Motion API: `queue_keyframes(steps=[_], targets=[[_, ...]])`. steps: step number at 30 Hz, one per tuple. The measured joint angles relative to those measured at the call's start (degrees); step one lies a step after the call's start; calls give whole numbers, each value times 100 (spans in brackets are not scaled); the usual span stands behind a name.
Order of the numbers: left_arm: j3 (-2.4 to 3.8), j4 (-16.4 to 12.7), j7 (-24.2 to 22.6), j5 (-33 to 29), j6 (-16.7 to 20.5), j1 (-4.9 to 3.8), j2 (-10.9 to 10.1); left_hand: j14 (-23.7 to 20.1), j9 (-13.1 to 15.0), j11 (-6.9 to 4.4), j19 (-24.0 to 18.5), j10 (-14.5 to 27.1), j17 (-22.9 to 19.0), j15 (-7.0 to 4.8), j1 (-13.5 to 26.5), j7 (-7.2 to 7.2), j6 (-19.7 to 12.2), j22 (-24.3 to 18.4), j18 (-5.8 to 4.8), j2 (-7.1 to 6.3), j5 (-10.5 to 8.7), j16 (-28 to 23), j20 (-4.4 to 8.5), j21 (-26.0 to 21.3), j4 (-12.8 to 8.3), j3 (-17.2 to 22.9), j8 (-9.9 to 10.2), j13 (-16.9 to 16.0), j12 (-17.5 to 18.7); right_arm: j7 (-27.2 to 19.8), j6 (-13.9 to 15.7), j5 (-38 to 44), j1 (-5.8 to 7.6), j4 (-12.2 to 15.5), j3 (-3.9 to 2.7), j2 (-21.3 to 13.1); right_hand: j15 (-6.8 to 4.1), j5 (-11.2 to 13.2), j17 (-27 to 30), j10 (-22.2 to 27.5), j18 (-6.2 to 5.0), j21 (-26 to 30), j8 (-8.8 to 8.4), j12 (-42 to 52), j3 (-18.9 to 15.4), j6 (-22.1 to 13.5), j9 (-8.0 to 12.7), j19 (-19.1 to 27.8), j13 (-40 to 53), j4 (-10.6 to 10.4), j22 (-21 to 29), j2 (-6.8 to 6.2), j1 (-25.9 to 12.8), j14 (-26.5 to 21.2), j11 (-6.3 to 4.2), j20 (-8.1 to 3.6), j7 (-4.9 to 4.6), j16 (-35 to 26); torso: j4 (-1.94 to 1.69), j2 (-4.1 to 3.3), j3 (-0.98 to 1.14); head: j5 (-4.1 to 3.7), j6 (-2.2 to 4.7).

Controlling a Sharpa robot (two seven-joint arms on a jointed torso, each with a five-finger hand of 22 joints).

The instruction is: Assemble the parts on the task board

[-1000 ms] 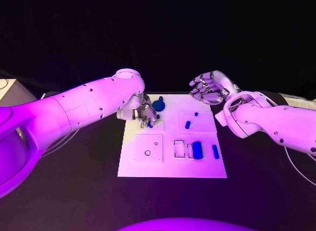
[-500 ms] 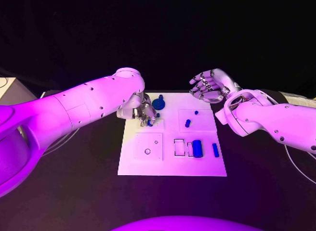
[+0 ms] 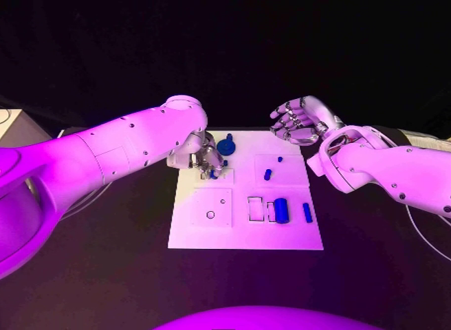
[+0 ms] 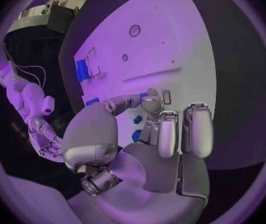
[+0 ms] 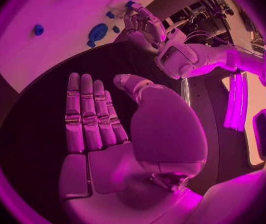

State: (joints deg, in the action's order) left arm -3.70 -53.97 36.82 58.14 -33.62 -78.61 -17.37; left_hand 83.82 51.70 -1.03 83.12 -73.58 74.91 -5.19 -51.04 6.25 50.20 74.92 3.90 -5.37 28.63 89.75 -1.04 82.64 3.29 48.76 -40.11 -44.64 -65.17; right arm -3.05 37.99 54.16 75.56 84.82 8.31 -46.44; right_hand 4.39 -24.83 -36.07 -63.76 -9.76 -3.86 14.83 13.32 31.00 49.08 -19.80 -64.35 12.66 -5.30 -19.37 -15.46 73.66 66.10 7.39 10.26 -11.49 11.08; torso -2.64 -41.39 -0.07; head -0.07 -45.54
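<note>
The white task board lies in the middle of the table. My left hand hangs over its far left part, fingers curled down, and thumb and finger pinch a small blue part close above the board. A round blue part lies just beyond that hand. Two small blue pieces sit in the far right field. Nearer me, a blue cylinder and a slim blue bar lie side by side. My right hand is raised past the far right corner, palm bare, fingers straight.
Black table surrounds the board on all sides. An outlined rectangle with a small hole marks the board's near left field. A pale box stands at the table's far left. In the right wrist view my left hand is beside the round blue part.
My right hand has stayed where it was. The left hand stays at the same spot with the small part at its fingertips.
</note>
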Motion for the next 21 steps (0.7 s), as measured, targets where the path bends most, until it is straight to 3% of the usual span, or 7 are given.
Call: queue_keyframes(steps=[12,14,15,21], targets=[[-8,7,0,-1,59,12,7,1,112,0,0,-58,0,-1,131,-11,54,0,0,4,57,0,0,20,-94,-94,5,-140,-47,-1,-21,-5,0,18,0,-5,21,-25,18,0,0,0,-23,0,0,-17,0,21,-31,0,53,0,0,-21,0,21,-16,-32,-1,1,0,-5,0],[-8,11,2,-1,80,21,8,14,167,-115,22,-196,0,-14,218,-110,171,0,0,-13,17,0,22,19,-137,-198,53,-159,-57,-1,-26,-7,0,20,0,-5,21,-25,26,0,0,0,-23,-22,0,-17,5,21,-40,0,68,0,0,-21,0,21,-16,-54,-1,1,0,-10,-1],[-11,12,5,-5,86,39,10,21,229,-165,22,-272,0,-25,242,-214,291,0,0,-28,-30,0,22,19,-63,-341,57,-169,-72,-1,-29,-9,0,20,0,-6,21,-25,26,0,0,0,-23,-23,0,-17,6,21,-40,0,69,0,0,-21,0,21,-16,-54,-1,1,0,-13,-1],[-15,18,8,-8,151,66,14,1,249,-196,22,-303,0,-66,307,-523,607,0,1,-136,-88,0,22,19,308,-1020,172,-219,-73,-2,-42,-19,0,23,0,-9,21,-25,32,21,0,0,-23,-23,0,-17,6,41,-48,0,88,0,0,-21,21,42,-16,-54,1,3,0,-28,-4]])
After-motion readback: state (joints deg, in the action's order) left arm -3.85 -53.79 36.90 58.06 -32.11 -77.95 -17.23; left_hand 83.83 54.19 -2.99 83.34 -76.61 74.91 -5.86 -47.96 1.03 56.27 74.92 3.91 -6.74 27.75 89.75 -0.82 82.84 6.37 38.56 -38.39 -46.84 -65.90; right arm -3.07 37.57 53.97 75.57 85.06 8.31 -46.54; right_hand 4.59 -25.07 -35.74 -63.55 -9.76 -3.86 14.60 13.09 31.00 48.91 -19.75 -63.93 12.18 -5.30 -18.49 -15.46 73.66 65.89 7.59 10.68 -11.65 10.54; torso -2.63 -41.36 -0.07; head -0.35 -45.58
